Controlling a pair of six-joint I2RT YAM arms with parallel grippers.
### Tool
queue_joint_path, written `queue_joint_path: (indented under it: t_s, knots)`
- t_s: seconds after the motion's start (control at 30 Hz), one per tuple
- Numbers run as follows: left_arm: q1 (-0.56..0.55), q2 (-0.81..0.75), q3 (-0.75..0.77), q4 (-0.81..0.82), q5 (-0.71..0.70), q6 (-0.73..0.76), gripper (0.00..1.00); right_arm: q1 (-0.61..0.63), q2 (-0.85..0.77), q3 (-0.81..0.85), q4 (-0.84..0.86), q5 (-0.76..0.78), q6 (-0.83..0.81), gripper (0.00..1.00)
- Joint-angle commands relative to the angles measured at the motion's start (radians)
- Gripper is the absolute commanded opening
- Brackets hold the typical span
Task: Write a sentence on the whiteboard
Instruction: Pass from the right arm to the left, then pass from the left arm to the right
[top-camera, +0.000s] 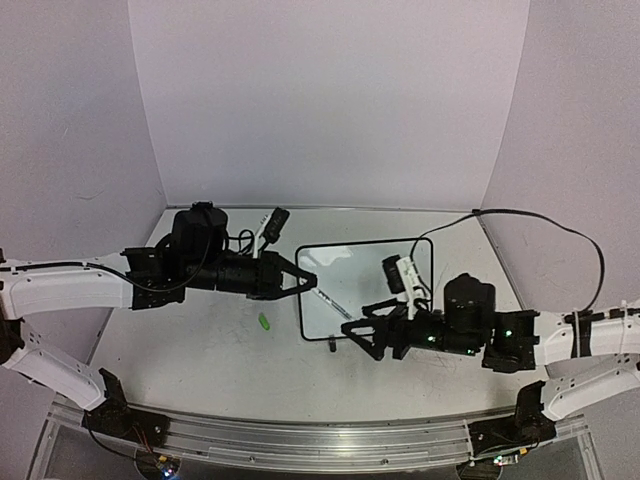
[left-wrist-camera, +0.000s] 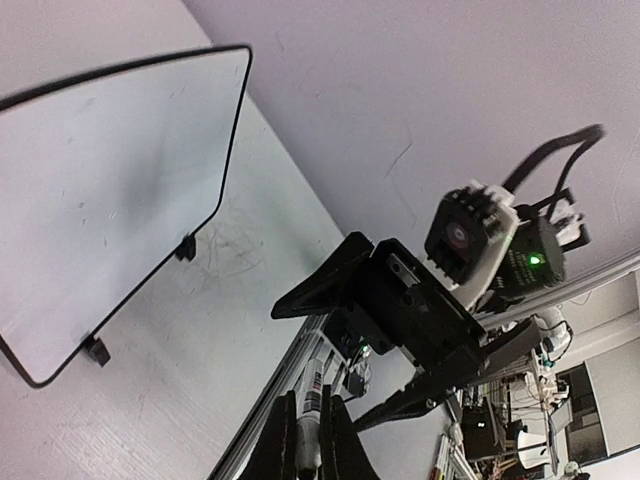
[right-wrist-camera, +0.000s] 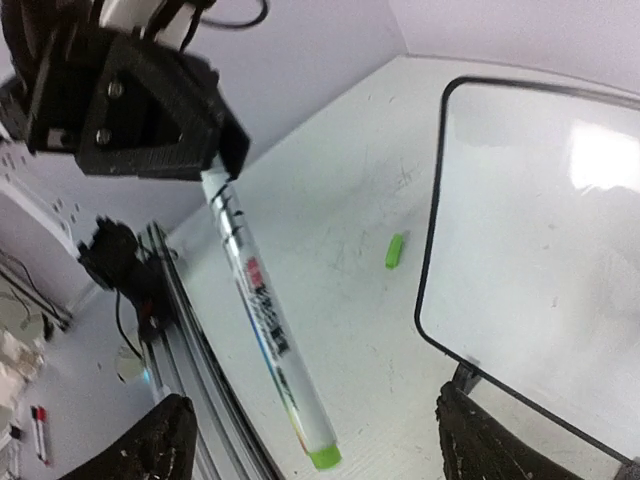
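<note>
The whiteboard (top-camera: 375, 270) lies flat on the table, white with a thin black frame. No green lettering shows on it in any view. My left gripper (top-camera: 308, 280) is shut on one end of a white marker (top-camera: 332, 302), held over the board's left edge. The marker's green end (right-wrist-camera: 322, 458) points toward my right gripper (top-camera: 358, 315), which is open at the board's near edge, with the marker's end between its spread fingers (right-wrist-camera: 165, 440) and touching neither. The left wrist view shows the marker (left-wrist-camera: 313, 400) clamped between my left fingers (left-wrist-camera: 340, 440).
A small green cap (top-camera: 264, 321) lies on the table left of the board, also in the right wrist view (right-wrist-camera: 396, 250). The board's black feet (left-wrist-camera: 185, 248) stick out at its near edge. An aluminium rail (top-camera: 320, 440) runs along the table's front. Walls enclose the back and sides.
</note>
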Motion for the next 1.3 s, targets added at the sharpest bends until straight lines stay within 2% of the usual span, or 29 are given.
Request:
queue_joint_path:
  t_s: [0.0,0.2,0.43,0.6,0.87,1.03,1.27]
  knots:
    - [0.006,-0.031,0.086,0.098,-0.036,0.006,0.0,-0.096,-0.116,-0.098,0.379,-0.141,0.251,0.98]
    - [0.006,-0.022,0.09,0.266,-0.001,-0.082,0.0,-0.132,-0.061,-0.017,0.509,-0.264,0.361,0.98]
    - [0.004,-0.02,0.044,0.425,0.019,-0.187,0.0,-0.138,0.049,0.08,0.608,-0.299,0.405,0.95]
    - [-0.002,-0.015,0.023,0.455,0.002,-0.214,0.0,-0.143,0.111,0.091,0.733,-0.311,0.451,0.84]
    - [-0.006,0.022,0.012,0.503,0.015,-0.24,0.0,-0.145,0.215,0.124,0.853,-0.317,0.506,0.57]
    - [-0.008,0.02,-0.004,0.516,0.017,-0.24,0.0,-0.146,0.265,0.145,0.874,-0.323,0.515,0.5]
    - [-0.008,0.015,-0.027,0.52,0.01,-0.239,0.0,-0.147,0.306,0.161,0.885,-0.33,0.526,0.34]
